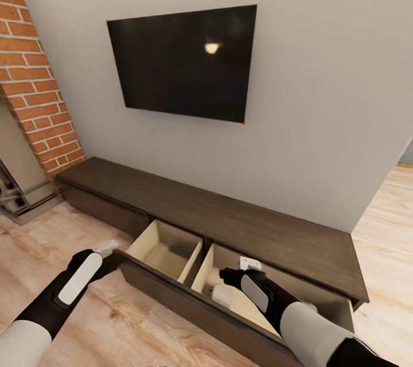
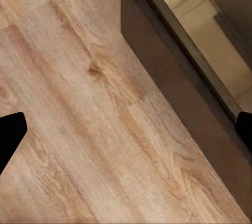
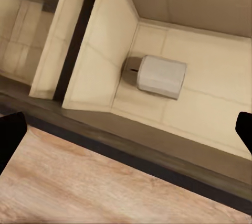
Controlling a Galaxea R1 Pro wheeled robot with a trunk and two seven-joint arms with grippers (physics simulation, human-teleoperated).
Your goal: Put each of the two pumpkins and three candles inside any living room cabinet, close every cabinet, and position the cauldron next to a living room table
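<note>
The cabinet (image 1: 241,223) runs along the wall under a dark TV (image 1: 183,63), its wide drawer (image 1: 172,287) pulled out over the wood floor (image 1: 57,241). The drawer has two pale compartments. A candle (image 3: 160,76) lies on its side in the right compartment, near the divider (image 1: 195,264). The right tool (image 1: 226,275) hangs over that compartment, released, fingertips spread wide apart. The left tool (image 1: 115,255) is at the drawer's left front corner, above the floor, also released and holding nothing.
</note>
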